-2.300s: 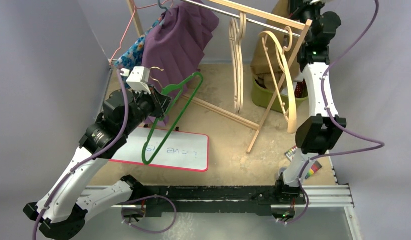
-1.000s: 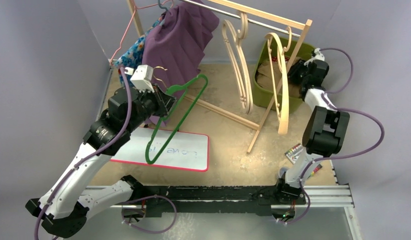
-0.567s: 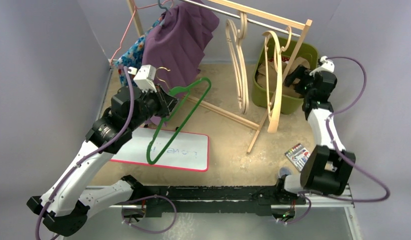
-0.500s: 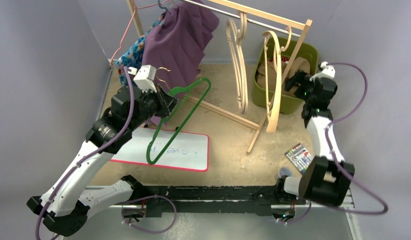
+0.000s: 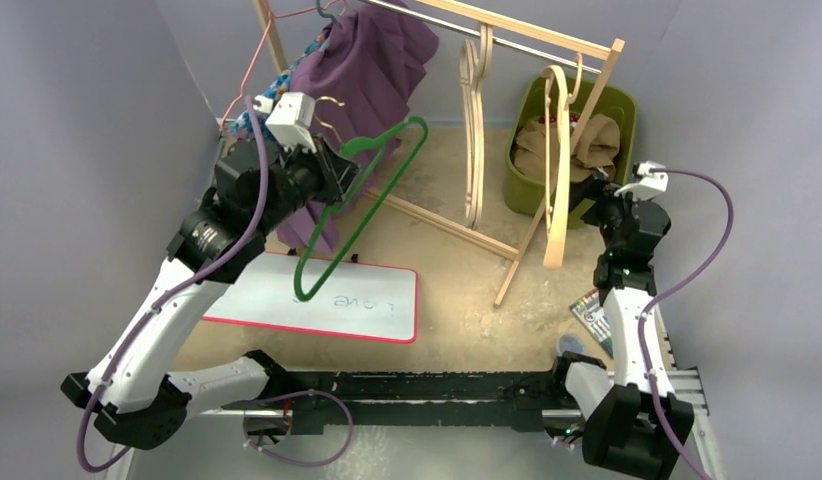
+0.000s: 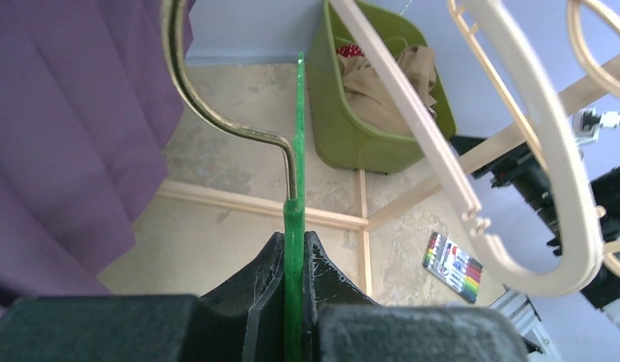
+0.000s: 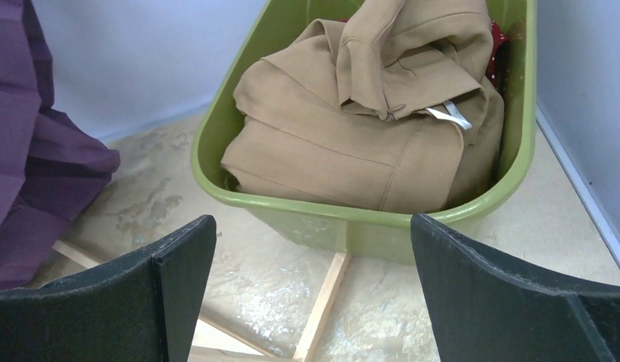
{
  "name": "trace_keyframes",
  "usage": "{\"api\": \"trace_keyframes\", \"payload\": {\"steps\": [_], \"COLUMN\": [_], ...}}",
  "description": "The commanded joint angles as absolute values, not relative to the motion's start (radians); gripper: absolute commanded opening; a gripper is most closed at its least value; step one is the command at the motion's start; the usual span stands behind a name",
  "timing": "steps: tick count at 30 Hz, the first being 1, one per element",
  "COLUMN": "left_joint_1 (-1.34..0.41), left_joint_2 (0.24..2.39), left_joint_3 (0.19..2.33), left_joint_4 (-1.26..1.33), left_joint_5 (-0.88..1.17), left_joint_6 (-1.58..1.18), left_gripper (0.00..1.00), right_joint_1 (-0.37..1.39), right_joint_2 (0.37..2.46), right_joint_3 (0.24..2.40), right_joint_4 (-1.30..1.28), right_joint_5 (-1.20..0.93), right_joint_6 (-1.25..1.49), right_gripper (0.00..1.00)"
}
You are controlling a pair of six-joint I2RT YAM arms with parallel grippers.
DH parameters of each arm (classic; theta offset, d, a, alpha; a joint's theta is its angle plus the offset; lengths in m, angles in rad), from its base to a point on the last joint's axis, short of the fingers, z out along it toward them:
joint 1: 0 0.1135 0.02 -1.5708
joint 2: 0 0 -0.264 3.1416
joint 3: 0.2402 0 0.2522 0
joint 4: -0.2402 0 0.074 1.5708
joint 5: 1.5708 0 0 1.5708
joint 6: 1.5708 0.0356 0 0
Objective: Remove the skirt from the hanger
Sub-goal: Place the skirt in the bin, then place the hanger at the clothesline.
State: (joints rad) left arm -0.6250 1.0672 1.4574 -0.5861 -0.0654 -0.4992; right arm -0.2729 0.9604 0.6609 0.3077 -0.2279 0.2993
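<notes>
The left gripper (image 6: 293,253) is clamping fully shut on the neck of the bare green hanger (image 6: 299,113), holding it raised above the counter (image 5: 457,290) just beside the purple garment (image 5: 362,70) that is hanging from the wooden rack (image 5: 547,40). The right gripper (image 7: 311,226) is standing wide open with nothing between its fingers, hovering near the green bin (image 7: 382,230) and facing it. The tan skirt (image 7: 352,143) is lying folded inside that bin, apart from both grippers and off the hanger.
</notes>
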Motion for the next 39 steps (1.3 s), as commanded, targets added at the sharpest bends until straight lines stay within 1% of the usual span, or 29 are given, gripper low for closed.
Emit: {"api": "trace_keyframes", "payload": {"steps": [1, 6, 12, 18, 20, 25, 39], "left_joint_1": [-0.629, -0.629, -0.629, -0.628, -0.629, -0.629, -0.63], "left_joint_2": [1.14, 1.221, 1.361, 1.48, 1.517, 1.557, 1.66], "left_joint_3": [1.612, 1.687, 1.84, 1.932, 1.961, 1.981, 2.039], "left_joint_4": [-0.526, -0.497, -0.477, -0.402, -0.391, -0.297, -0.213], "left_joint_5": [-0.082, -0.155, -0.245, -0.219, -0.221, -0.196, -0.186], "left_joint_6": [-0.454, -0.477, -0.443, -0.442, -0.445, -0.482, -0.521], "left_gripper": [0.0, 0.0, 0.0, 0.0, 0.0, 0.0, 0.0], "right_joint_1": [-0.27, -0.27, -0.27, -0.27, -0.27, -0.27, -0.27], "right_joint_2": [0.914, 0.924, 0.943, 0.938, 0.936, 0.94, 0.963], "right_joint_3": [0.631, 0.631, 0.617, 0.614, 0.615, 0.615, 0.611], "right_joint_4": [0.39, 0.392, 0.423, 0.429, 0.429, 0.438, 0.453], "right_joint_5": [-0.256, -0.259, -0.278, -0.278, -0.282, -0.29, -0.293], "right_joint_6": [0.326, 0.329, 0.35, 0.354, 0.351, 0.336, 0.353], "right_gripper": [0.99, 0.98, 0.98, 0.98, 0.99, 0.99, 0.99]}}
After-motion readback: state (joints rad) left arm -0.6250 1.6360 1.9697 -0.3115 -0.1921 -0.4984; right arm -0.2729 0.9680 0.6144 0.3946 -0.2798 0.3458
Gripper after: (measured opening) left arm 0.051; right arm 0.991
